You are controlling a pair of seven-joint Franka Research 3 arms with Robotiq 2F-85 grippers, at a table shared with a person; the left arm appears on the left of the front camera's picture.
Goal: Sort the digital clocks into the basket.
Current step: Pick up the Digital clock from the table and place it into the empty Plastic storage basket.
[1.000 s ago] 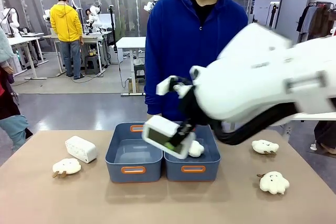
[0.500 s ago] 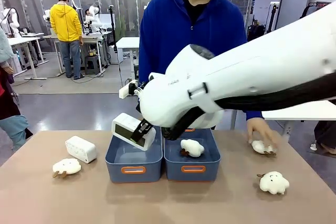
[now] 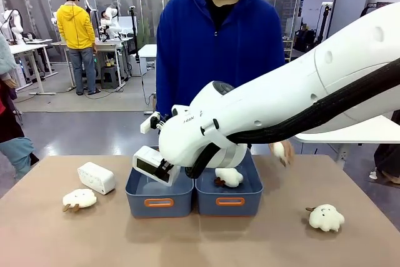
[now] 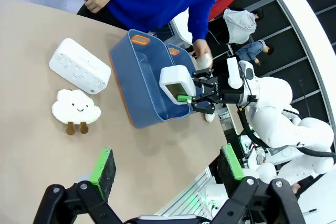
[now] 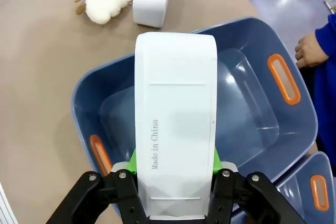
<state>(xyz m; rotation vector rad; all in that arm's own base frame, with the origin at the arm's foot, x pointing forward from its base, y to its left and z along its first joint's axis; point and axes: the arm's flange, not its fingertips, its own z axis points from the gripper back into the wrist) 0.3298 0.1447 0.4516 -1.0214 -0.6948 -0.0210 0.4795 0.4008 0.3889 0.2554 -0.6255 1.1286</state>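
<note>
My right gripper (image 3: 164,168) is shut on a white digital clock (image 3: 150,165), tilted, just over the left blue-grey basket (image 3: 159,202). The right wrist view looks down the clock's (image 5: 176,129) underside, marked "Made in China", between the green pads, with the basket (image 5: 84,114) below. Another digital clock (image 3: 95,177) lies on the table left of the baskets. My left gripper (image 4: 167,163) hangs open high above the table, looking down on the held clock (image 4: 177,83), the basket (image 4: 137,82) and the lying clock (image 4: 80,65).
The right basket (image 3: 230,202) holds a cloud plush (image 3: 228,176). More plushes lie at the left front (image 3: 79,199) and right front (image 3: 325,217). The person stands behind the baskets; one hand (image 3: 280,150) holds a plush beside the right basket.
My right arm carried the clock leftward, from over the right basket to low over the left one. The person's hand lifted a plush from the table's right side toward the baskets.
</note>
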